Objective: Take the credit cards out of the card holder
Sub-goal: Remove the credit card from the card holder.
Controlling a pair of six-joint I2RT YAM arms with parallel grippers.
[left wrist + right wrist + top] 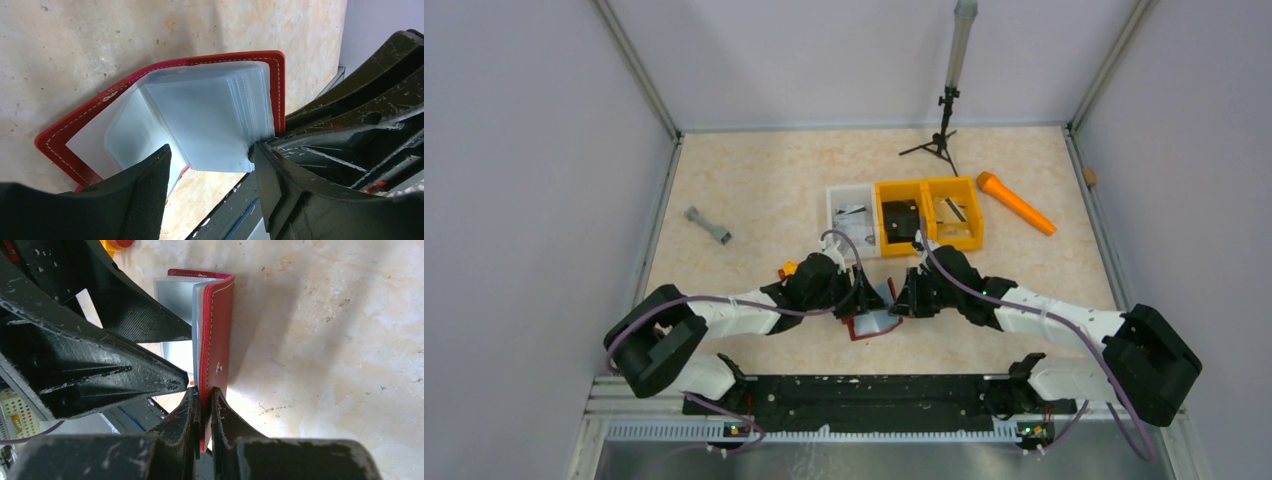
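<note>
Near edge of the surface (754, 190), centre, top external view: left arm (734, 315) and right arm (1044, 320) meet nose to nose over the card holder (871, 325), which shows as a red cover with a pale inside. No card lies loose beside it. Farther back are a white bin (851, 188) and an orange two-compartment bin (927, 184). Their contents are too small to name, so I cannot tell if any are cards. An orange stick-shaped object (1016, 203), a grey dumbbell-shaped piece (708, 226) and a black tripod stand (942, 135) all sit well apart from the work.

Left wrist view: the holder is open, its red stitched cover spread in a V. A stack of pale translucent leaves fans from the spine. I read these as the credit cards (210, 120) in their sleeves, but cannot separate card from sleeve. The left fingers (150, 195) stand wide apart, one either side of the stack's lower edge, gripping nothing. The right arm's black body crowds the right of the frame.

Right wrist view: the right fingers (225, 425) are pinched tight on the edge of one cover flap, just below the snap stud (218, 368). The holder stands on edge, roughly upright. The left arm's dark finger lies beside the pale leaves.

Judgement: early stage. The holder is opened and steadied, and no card is out yet, so every extraction remains. The main obstacles are the thin, tightly packed leaves and the two arms working almost touching.
</note>
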